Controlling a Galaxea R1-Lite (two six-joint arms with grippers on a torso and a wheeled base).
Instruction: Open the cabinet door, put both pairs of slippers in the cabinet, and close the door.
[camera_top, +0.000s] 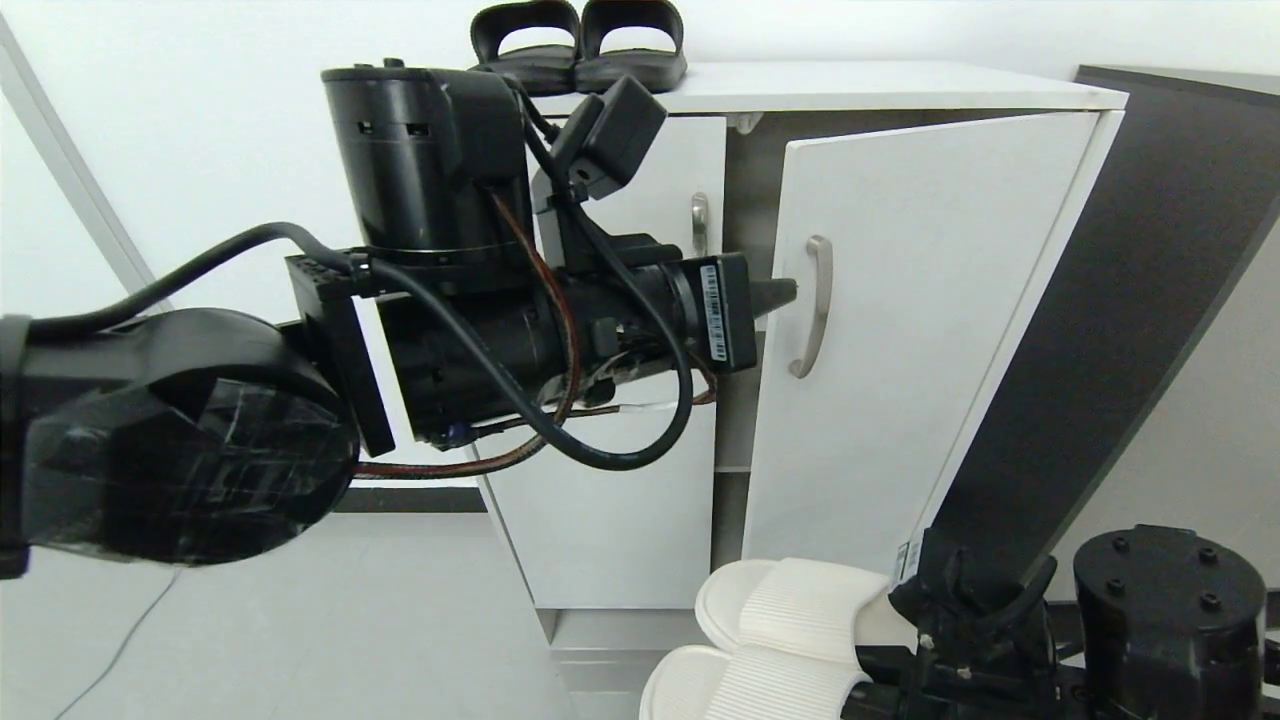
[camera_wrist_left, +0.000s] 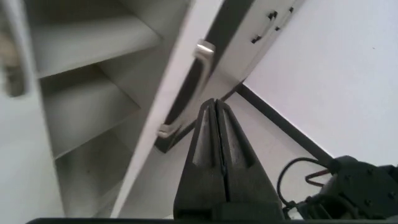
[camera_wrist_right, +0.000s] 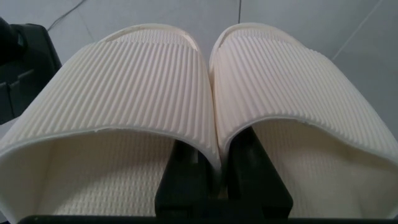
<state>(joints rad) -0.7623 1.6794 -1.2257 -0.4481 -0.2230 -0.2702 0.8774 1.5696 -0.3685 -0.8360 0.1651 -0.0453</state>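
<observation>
The white cabinet (camera_top: 900, 95) is standing with its right door (camera_top: 920, 330) swung partly open, and the left door (camera_top: 610, 500) is lying flush. Through the gap, the left wrist view is showing 2 white shelves (camera_wrist_left: 93, 37) inside, and their left ends are being hidden by the left door.

The left gripper (camera_top: 780, 293) is hovering at the open door's free edge, just beside its metal handle (camera_top: 815, 305), with its fingers pressed together. Whether the tip is touching the door is hard to make out.

1 pair of black slippers (camera_top: 580, 45) is sitting side by side on the cabinet's top, near its left end, and the arm is partly hiding the toes.

The white slippers (camera_top: 790, 620) are hanging low in front of the cabinet, below the open door. The right gripper (camera_wrist_right: 221, 180) is pinching the 2 inner sides together so the pair is staying side by side. Its fingertips are lying hidden under the ribbed straps, and the lower slipper is being cut off at the head view's bottom edge.
</observation>
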